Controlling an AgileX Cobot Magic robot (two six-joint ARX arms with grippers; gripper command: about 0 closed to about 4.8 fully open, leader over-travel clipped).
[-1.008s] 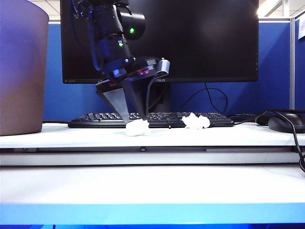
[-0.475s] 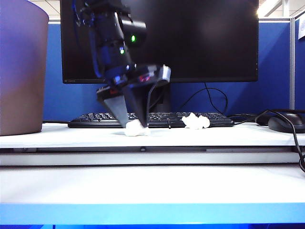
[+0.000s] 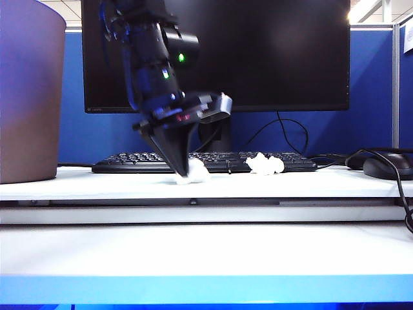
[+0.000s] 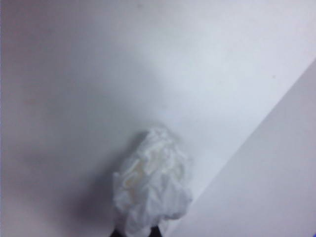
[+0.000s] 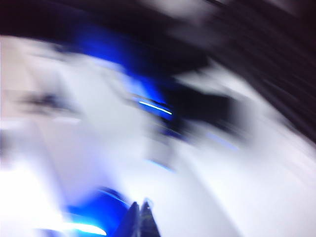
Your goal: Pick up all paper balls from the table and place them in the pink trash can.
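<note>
Just before the keyboard point(image 3: 203, 162), the left gripper point(image 3: 183, 173), spread around a white paper ball point(image 3: 193, 173) a second ago, has now clamped on it atop the table point(image 3: 310, 184). Another paper ball point(image 3: 265, 165) lies nearby. The pink trash can point(image 3: 29, 97) stands far left, contents unseen. The right gripper point(image 5: 142, 219) stays closed, its view blurred.

Two paper balls point(image 3: 193, 173) on table point(image 3: 97, 184), before keyboard point(image 3: 129, 161)

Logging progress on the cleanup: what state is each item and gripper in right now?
left gripper: shut on the near paper ball, at the table.
second paper ball: loose by the keyboard.
right gripper: shut, empty, view blurred.
pink trash can: upright.
monitor: dark.
</note>
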